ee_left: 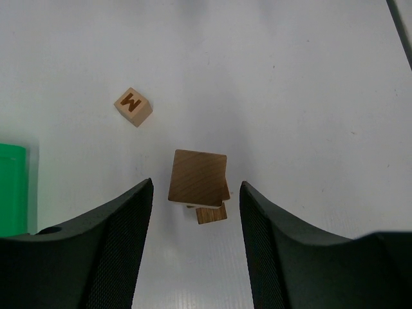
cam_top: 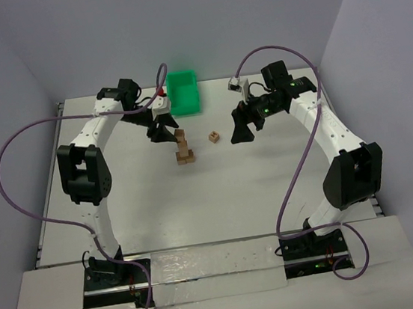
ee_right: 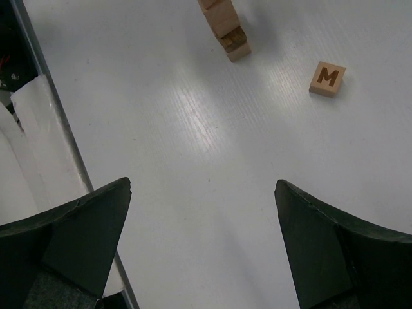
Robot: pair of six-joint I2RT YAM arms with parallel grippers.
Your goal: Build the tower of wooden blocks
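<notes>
L gripper over tower: jaws apart, gaps both sides of top block.
Stacking step, prob. near done. R gripper jaws wide, empty. Next: L jaws close on top block, centred, no nudging.

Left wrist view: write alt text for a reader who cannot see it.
Seen from above, the tower of tan blocks stands between the left pincer's open dark fingers, untouched. A loose block marked M lies beyond on the table; a green bin shows at left.
</notes>
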